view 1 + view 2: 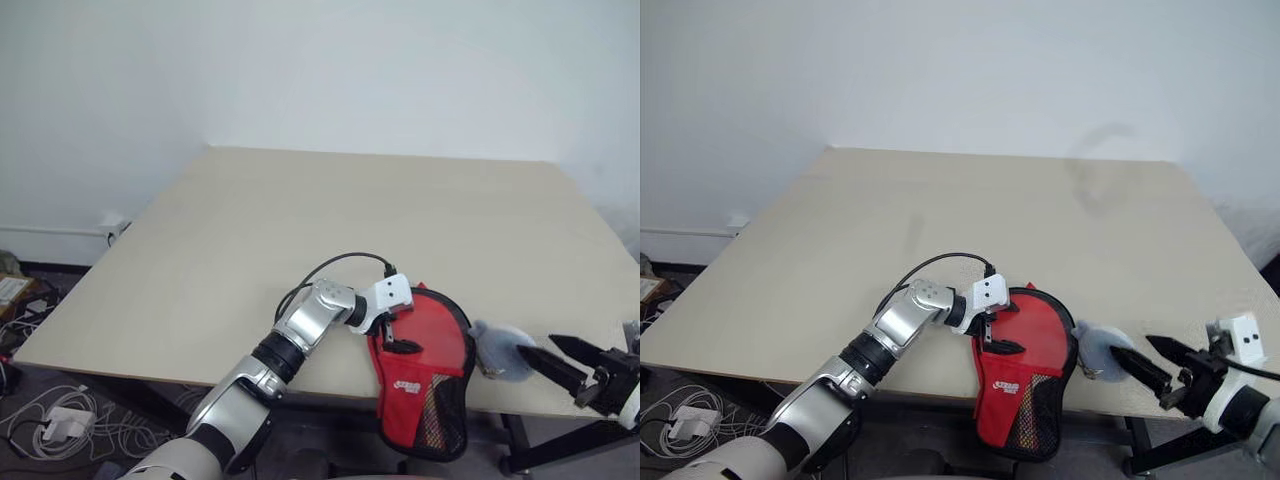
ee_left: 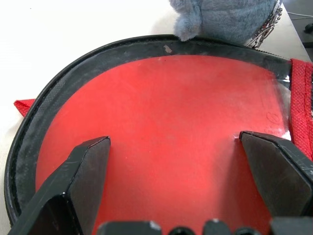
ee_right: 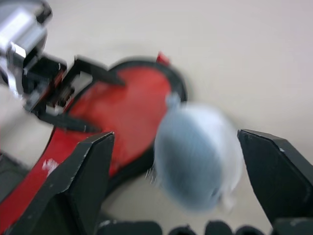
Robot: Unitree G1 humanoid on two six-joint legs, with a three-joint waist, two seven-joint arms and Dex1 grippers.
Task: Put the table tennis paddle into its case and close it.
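The red case lies at the table's front edge, its narrow mesh end hanging over it. My left gripper stands open just over the case's round part. In the left wrist view its fingers straddle a smooth red face inside the black rim. That face looks like the table tennis paddle's rubber under a clear panel; no handle shows. A grey fluffy pom-pom with a small chain lies at the case's right side. My right gripper is open just right of the pom-pom and holds nothing.
The beige table stretches wide behind the case to a white wall. Cables and a power adapter lie on the floor below the table's left front corner.
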